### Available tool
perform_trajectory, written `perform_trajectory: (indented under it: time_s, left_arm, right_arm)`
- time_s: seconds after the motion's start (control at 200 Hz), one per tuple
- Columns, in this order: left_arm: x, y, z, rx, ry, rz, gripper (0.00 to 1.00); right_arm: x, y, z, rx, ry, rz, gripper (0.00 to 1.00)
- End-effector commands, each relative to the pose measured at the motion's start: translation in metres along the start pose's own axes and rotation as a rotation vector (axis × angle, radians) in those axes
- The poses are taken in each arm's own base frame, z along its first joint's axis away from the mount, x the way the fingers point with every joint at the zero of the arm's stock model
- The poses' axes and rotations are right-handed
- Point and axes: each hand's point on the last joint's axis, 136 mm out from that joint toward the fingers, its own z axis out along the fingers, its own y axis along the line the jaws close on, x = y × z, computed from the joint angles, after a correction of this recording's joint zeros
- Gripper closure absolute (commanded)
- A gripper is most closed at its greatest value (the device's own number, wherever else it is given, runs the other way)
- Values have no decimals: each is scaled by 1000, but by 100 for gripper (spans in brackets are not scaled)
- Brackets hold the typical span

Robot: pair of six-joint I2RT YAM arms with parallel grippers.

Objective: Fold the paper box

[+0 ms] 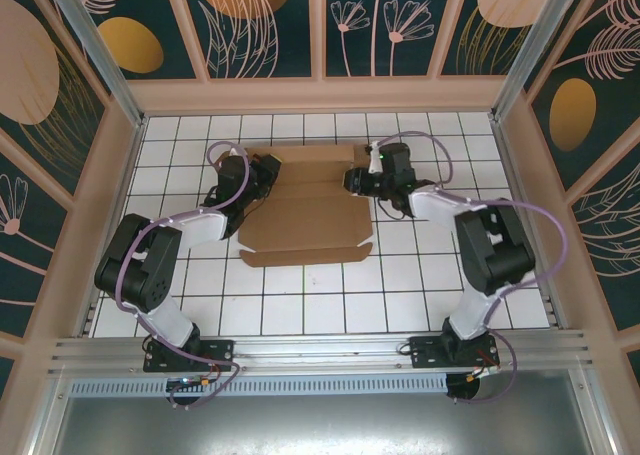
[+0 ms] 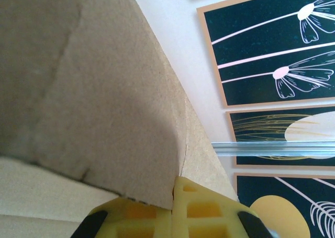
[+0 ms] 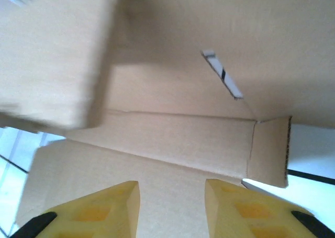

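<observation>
Matt, rough corrugated cardboard paper box; smooth white tiled table.

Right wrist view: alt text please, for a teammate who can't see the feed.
The right claw, its two yellow fingers apart, faces a creased brown corrugated cardboard sheet with a narrow slot cut in it. A blurred flap covers the upper left, and white table shows at the lower corners.

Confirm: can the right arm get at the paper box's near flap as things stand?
Probably yes. The near flap lies bare, nothing over it; the right tool, open, sits by the far right corner of the paper box.
</observation>
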Motion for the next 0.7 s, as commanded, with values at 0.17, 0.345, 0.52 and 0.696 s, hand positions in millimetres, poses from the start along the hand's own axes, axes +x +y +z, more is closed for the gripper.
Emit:
perform_trajectory:
  time_s: [0.17,0.345,0.52,0.696]
  left_arm:
    - [12,37,2,-154,50,12,100]
    - [14,37,3,-150,60,16,100]
    - [16,35,3,-135,70,14,100]
    - [17,29,4,-117,80,20,100]
  right_arm:
    - [-69,-50,-99,150,-398,15,68]
    - [-80,-128,-77,444,-309,-74,70]
    - [-78,-160,-28,437,-137,-186,75]
    - [-69,-121,-7,198,-127,-423,75]
